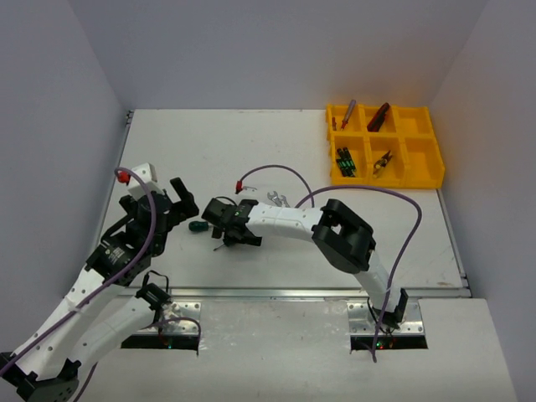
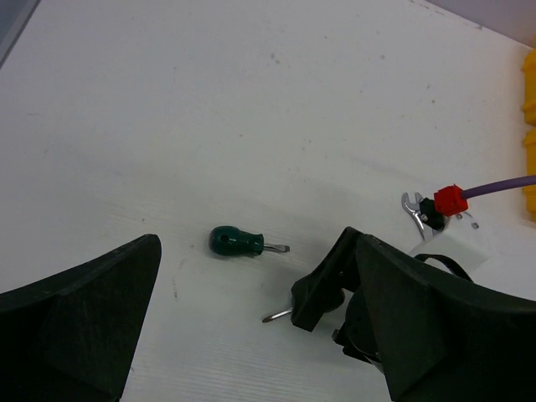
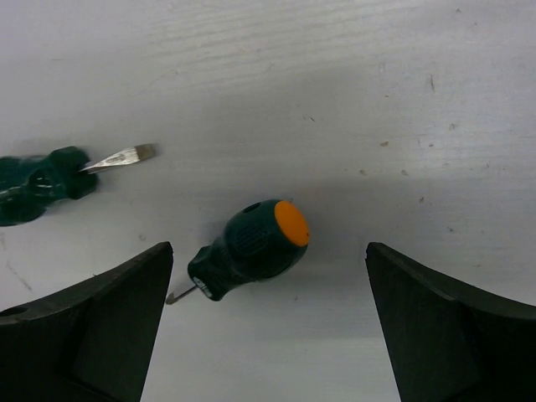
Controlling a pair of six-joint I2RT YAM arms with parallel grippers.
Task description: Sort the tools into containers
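A stubby green screwdriver with an orange cap (image 3: 255, 241) lies on the table between the open fingers of my right gripper (image 3: 268, 255), which hovers just above it (image 1: 228, 228). A second green screwdriver (image 2: 237, 242) lies just left of it and also shows in the right wrist view (image 3: 38, 182) and the top view (image 1: 198, 226). My left gripper (image 1: 182, 198) is open and empty, just left of that screwdriver. Silver wrenches (image 1: 278, 199) lie behind the right arm. The yellow tray (image 1: 423, 155) at the far right holds a blue-red screwdriver (image 1: 345, 113), red-handled cutters (image 1: 378, 117), black-green screwdrivers (image 1: 345, 159) and pliers (image 1: 383, 162).
A purple cable with a red connector (image 2: 449, 201) arcs over the right arm beside a wrench (image 2: 412, 206). The right arm's forearm (image 1: 285, 219) stretches across the table's middle. Walls close in the table on three sides.
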